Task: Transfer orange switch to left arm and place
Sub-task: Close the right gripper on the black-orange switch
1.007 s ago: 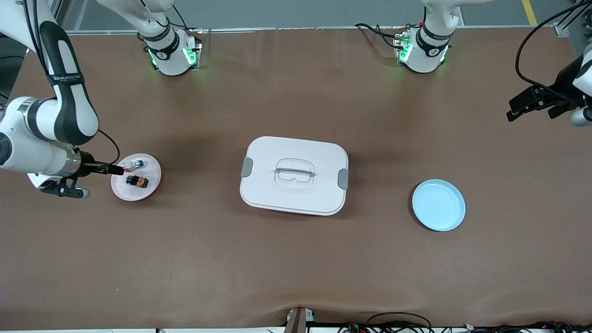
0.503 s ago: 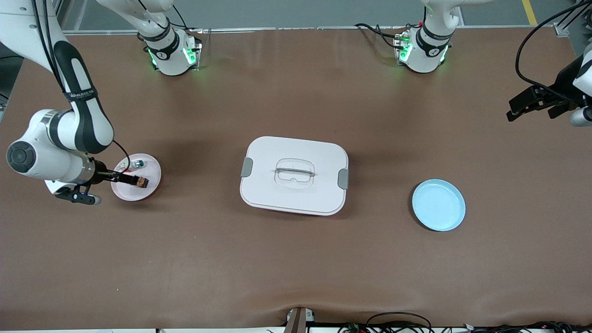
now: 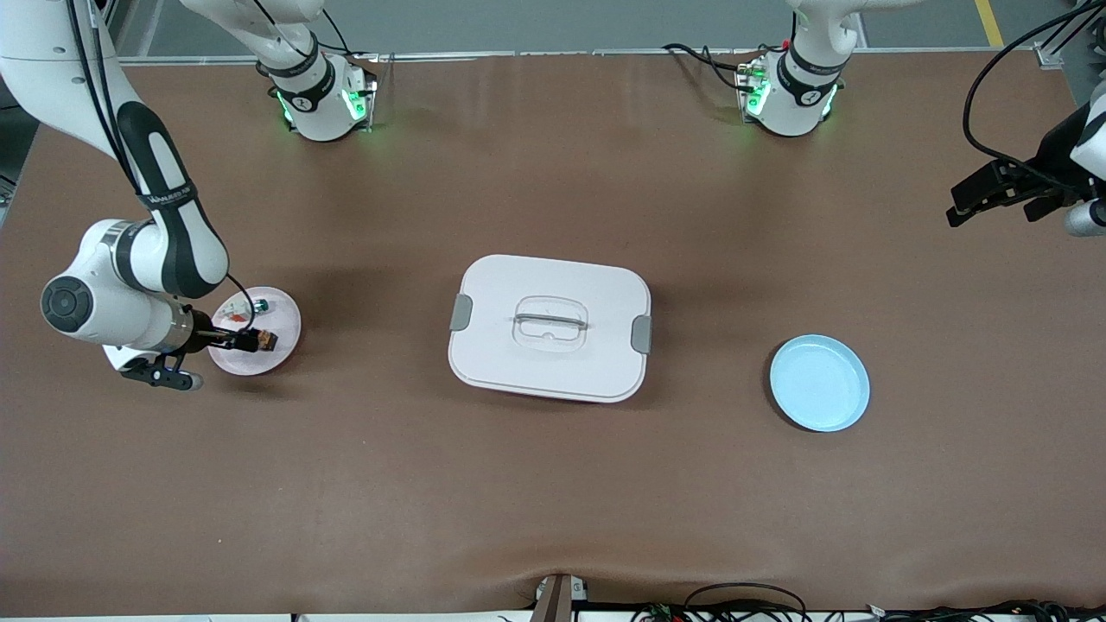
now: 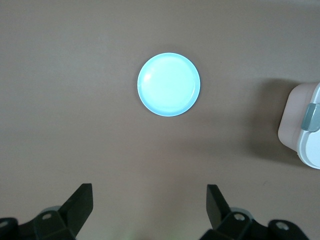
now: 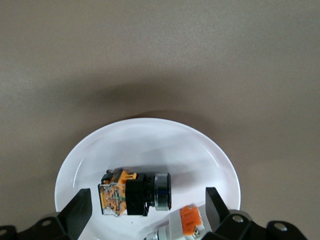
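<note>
The orange switch (image 5: 135, 193) lies on its side in the pink plate (image 3: 281, 345) at the right arm's end of the table, its long axis running across the gap between the wide-open fingers of the right gripper (image 3: 244, 339), which is set low over it. A white-and-green part (image 5: 177, 226) lies beside it in the same plate. The box (image 3: 549, 327) stands between this plate and the empty blue plate (image 3: 819, 383). The left gripper (image 4: 150, 207) waits, wide open and empty, high over the left arm's end

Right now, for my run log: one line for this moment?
right gripper open over switch on pink plate | left gripper open, waiting | box mid-table
</note>
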Motion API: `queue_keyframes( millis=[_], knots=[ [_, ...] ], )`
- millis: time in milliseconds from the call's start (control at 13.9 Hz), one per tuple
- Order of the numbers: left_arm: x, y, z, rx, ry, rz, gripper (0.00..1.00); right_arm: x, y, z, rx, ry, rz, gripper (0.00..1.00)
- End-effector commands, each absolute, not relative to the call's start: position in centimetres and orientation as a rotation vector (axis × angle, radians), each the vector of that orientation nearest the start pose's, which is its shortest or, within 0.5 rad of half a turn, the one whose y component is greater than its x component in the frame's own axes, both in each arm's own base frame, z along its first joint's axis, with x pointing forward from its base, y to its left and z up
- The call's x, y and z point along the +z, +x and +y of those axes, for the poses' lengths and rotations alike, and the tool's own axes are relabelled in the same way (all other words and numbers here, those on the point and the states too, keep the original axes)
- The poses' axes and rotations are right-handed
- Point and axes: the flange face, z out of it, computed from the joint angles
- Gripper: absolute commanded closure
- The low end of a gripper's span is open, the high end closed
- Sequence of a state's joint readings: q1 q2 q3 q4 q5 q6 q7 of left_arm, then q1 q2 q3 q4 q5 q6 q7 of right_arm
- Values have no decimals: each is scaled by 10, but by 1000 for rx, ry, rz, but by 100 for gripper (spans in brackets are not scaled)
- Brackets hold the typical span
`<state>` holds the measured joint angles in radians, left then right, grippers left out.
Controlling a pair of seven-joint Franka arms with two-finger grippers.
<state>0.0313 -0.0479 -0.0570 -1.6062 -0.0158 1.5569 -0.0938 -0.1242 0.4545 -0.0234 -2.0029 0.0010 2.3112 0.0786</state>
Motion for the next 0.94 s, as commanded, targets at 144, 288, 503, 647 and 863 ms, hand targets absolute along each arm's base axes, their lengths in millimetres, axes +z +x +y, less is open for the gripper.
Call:
queue_keyframes(
  millis=[144,288,503,647,863],
  knots=[
    [636,538,-14,6,-3161,-74,0,200,581,-80,207,-3107,400,0],
    [636,538,-14,6,-3161,-74,0,193,577,-69,180,-3113,375,0],
    [636,538,-14,6,-3161,-74,0,188,573,-69,192,-3113,375,0],
    [636,538,-14,6,-3161,-74,0,187,571,-68,197,-3112,375,0],
    [636,538,-14,6,-3161,-74,0,181,565,-67,224,-3111,375,0]
  ],
)
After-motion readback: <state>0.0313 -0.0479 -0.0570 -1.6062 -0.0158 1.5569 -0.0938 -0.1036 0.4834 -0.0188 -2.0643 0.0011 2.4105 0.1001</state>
